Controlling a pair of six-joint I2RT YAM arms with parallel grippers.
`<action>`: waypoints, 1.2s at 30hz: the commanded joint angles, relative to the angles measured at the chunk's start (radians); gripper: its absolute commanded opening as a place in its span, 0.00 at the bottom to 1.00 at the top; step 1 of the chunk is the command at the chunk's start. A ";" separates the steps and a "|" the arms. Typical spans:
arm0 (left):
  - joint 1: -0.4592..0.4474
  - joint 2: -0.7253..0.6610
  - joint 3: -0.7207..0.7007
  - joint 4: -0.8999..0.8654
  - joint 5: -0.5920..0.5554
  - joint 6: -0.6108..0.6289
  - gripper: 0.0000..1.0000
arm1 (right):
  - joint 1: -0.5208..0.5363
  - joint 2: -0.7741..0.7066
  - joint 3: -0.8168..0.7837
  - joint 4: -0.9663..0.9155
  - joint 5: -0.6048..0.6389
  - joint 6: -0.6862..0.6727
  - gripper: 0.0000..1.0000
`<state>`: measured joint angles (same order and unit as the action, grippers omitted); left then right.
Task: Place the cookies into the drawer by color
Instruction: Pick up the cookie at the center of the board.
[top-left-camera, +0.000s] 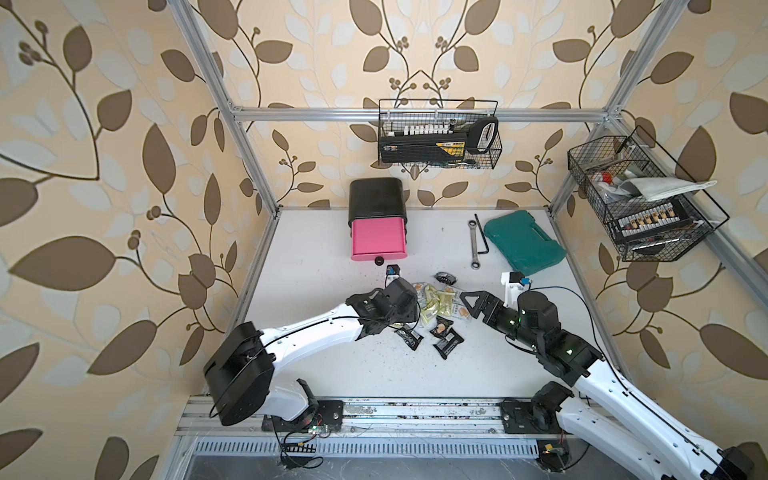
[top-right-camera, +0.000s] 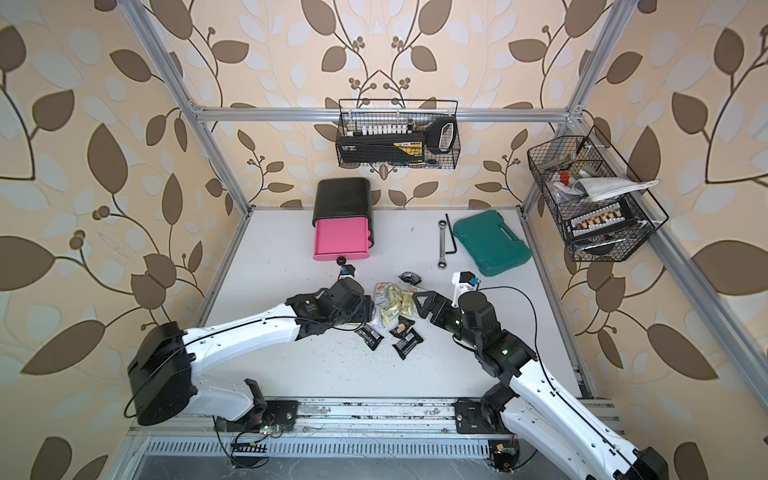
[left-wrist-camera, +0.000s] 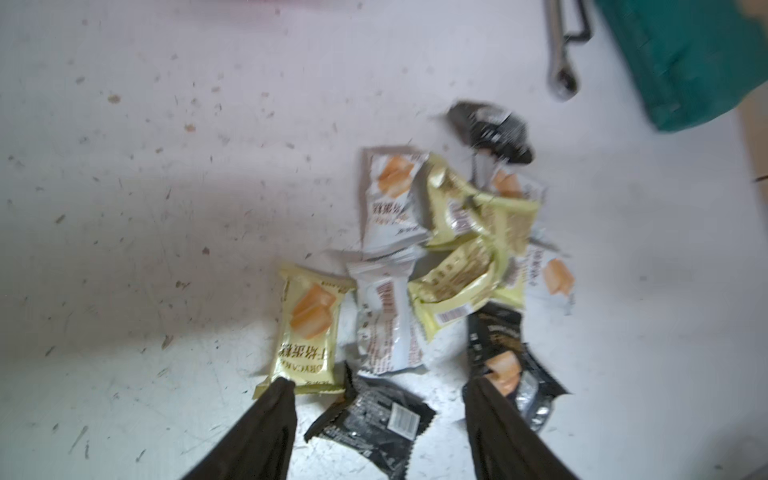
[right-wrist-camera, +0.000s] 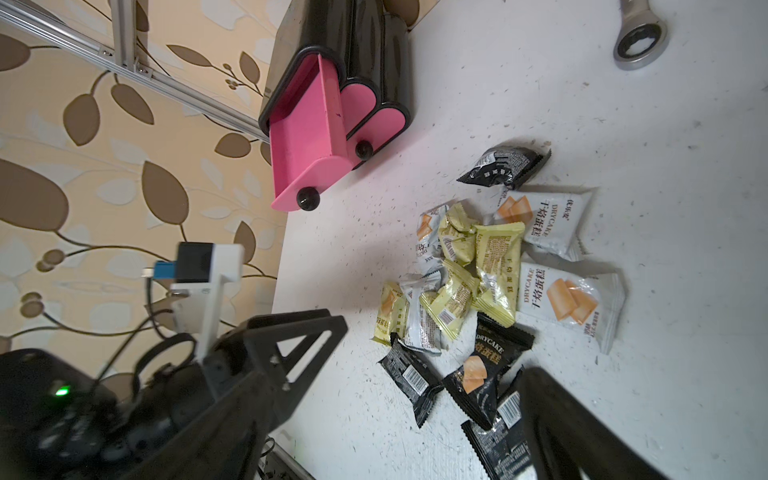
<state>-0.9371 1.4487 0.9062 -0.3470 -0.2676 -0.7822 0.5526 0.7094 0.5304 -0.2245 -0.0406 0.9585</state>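
The cookies (top-left-camera: 436, 305) lie in a loose pile mid-table, with yellow-green, white and black packets mixed together. In the left wrist view my left gripper (left-wrist-camera: 378, 390) hangs open just over the pile's near edge. A black packet (left-wrist-camera: 370, 419) lies flat between its fingers, which do not touch it. A yellow-green packet (left-wrist-camera: 307, 332) sits by one fingertip. My right gripper (top-left-camera: 469, 307) is open at the pile's right side, above black packets (right-wrist-camera: 482, 374). The drawer (top-left-camera: 377, 239) is the top pink one. It stands pulled out of its black cabinet (top-left-camera: 376, 199), and what shows of its inside (right-wrist-camera: 307, 137) is bare.
A teal tool case (top-left-camera: 523, 243), a wrench (top-left-camera: 473, 245) and a hex key (top-left-camera: 482, 232) lie at the back right. Wire baskets (top-left-camera: 438, 133) (top-left-camera: 640, 199) of tools hang on the frame. The two lower drawers (right-wrist-camera: 374, 116) are closed.
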 joint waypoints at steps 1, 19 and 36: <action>-0.002 0.079 0.039 -0.092 -0.062 0.057 0.68 | 0.004 0.000 -0.007 0.010 -0.002 -0.021 0.94; 0.045 0.366 0.125 -0.053 -0.024 0.134 0.58 | 0.005 -0.058 0.009 -0.073 0.019 -0.027 0.94; 0.044 0.217 0.116 -0.090 -0.012 0.107 0.23 | 0.004 -0.057 0.015 -0.078 0.017 -0.023 0.94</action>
<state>-0.8959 1.7500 1.0130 -0.3996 -0.2836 -0.6807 0.5526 0.6525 0.5308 -0.2993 -0.0330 0.9451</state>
